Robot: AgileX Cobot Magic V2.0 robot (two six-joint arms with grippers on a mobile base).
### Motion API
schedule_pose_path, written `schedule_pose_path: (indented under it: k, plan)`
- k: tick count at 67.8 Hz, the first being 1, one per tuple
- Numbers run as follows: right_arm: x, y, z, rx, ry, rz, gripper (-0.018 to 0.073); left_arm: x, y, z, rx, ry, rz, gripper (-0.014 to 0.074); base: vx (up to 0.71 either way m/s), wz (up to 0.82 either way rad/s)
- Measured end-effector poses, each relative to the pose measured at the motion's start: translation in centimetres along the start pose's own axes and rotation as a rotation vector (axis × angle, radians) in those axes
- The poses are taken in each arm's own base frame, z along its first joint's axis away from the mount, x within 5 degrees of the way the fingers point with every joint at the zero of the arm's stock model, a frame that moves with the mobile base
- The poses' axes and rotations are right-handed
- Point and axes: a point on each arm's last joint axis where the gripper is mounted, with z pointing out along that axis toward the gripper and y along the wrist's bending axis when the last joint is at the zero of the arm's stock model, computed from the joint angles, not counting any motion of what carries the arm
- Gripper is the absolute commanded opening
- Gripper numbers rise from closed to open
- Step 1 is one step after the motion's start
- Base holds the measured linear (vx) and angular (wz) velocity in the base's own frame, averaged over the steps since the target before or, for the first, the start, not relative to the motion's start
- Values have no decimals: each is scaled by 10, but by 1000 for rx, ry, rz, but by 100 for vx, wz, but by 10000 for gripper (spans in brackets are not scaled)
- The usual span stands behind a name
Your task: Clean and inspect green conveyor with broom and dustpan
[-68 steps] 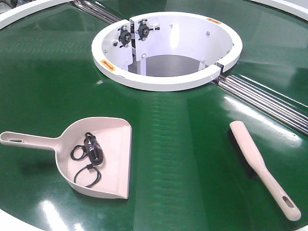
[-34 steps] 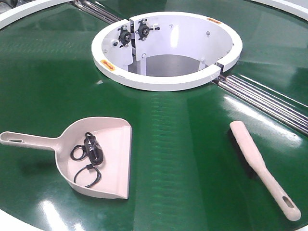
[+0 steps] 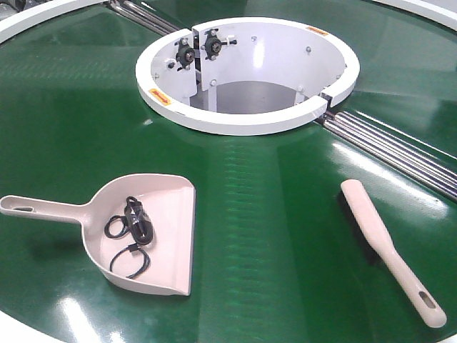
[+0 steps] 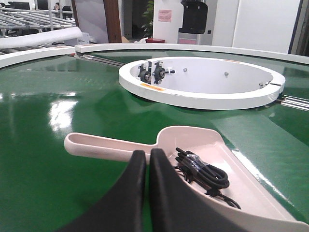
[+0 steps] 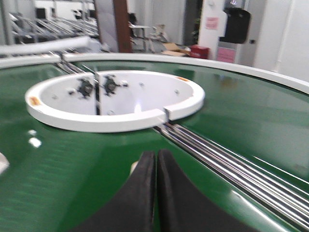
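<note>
The dustpan (image 3: pixel 146 232) lies flat on the green conveyor (image 3: pixel 271 236), left of centre, handle pointing left, with a coiled black cable (image 3: pixel 132 232) inside it. The broom (image 3: pixel 389 250) lies well apart on the right, bristles down, near the steel rollers (image 3: pixel 400 150). The white ring (image 3: pixel 246 75) sits beyond both. The left claw (image 4: pixel 147 159) is closed and empty, just before the dustpan's handle. The right claw (image 5: pixel 155 159) is closed and empty above the belt.
</note>
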Motion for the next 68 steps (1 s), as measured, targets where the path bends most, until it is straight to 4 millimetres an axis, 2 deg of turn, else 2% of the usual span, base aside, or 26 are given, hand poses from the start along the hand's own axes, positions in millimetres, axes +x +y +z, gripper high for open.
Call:
schedule_pose_path:
  k: [18, 25, 35, 68]
  plan:
    - [50, -1, 12, 58, 89, 7, -10, 0, 0, 0, 0, 0, 0, -8, 0, 0]
    - [61, -1, 11, 71, 49, -2, -10, 0, 0, 0, 0, 0, 0, -8, 0, 0]
    - [58, -1, 9, 74, -50, 0, -10, 0, 0, 0, 0, 1, 0, -8, 0, 0]
    - [58, 2, 9, 15, -53, 3, -10, 0, 0, 0, 0, 0, 0, -8, 0, 0]
